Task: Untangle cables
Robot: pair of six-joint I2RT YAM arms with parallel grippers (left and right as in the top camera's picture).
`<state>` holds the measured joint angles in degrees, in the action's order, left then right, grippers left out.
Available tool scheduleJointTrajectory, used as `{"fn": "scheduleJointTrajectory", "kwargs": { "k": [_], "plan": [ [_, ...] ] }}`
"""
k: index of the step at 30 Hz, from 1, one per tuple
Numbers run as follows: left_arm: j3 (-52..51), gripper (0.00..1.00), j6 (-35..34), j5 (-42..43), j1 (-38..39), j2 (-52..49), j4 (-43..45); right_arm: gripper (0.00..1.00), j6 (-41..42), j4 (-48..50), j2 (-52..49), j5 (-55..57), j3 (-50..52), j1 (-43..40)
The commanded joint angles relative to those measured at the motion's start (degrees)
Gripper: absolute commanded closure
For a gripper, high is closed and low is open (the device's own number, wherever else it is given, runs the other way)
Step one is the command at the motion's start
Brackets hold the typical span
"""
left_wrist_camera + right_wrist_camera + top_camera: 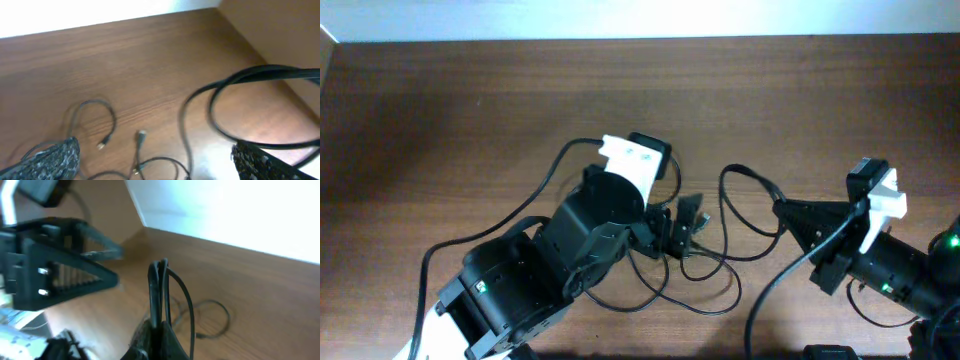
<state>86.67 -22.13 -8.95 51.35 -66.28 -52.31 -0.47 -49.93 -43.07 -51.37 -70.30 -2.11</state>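
Observation:
Several thin black cables [740,168] lie tangled on the brown table between the two arms. My left gripper [678,225] hovers over the tangle, open and holding nothing. In the left wrist view its patterned fingers [50,157] stand far apart, with two metal-tipped plug ends [141,134] on the wood between them and a blurred black loop [250,77] close to the lens. My right gripper [783,211] is shut on a cable. In the right wrist view that cable [159,280] rises as a doubled strand out of the closed right gripper [160,330].
The table [470,90] runs to a white wall at the back. Thicker black wires [545,185] trail from the left arm's base, and another [770,285] from the right arm. In the right wrist view the left arm's black gripper frame [50,275] is close on the left.

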Motion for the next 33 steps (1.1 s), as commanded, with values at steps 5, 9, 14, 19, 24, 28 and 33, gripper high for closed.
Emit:
{"fn": "scheduleJointTrajectory", "kwargs": {
  "k": [5, 9, 14, 19, 24, 28, 33],
  "plan": [
    [0.44, 0.01, 10.27, 10.29, -0.13, -0.37, 2.29, 0.96, -2.14, 1.79, -0.04, -11.37, -0.48, -0.2],
    [0.44, 0.22, 10.21, 10.34, -0.11, -0.37, 2.69, 0.96, -2.12, 2.47, -0.04, -12.57, -0.5, -0.2],
    [0.44, 0.39, 8.83, 18.51, -0.11, -1.38, 4.96, 0.96, -2.1, 3.08, -0.04, -13.18, -0.48, -0.2],
    [0.44, 0.9, 3.08, 19.8, -0.11, -4.42, 4.96, 0.96, -2.1, 3.93, -0.04, -13.14, -0.5, -0.2],
    [0.44, 1.0, 3.08, 19.91, -0.11, -4.48, 5.29, 0.96, -2.1, 3.93, -0.04, -13.11, -0.48, -0.2],
    [0.44, 1.0, 3.1, 19.89, -0.13, -4.48, 5.38, 0.82, -2.12, 3.89, -0.04, -12.41, -0.48, -0.2],
    [0.44, 1.0, 3.63, 19.67, -0.13, -4.42, 5.14, 0.28, -2.12, 3.54, -0.04, -9.4, -0.48, -0.2]
  ]
}}
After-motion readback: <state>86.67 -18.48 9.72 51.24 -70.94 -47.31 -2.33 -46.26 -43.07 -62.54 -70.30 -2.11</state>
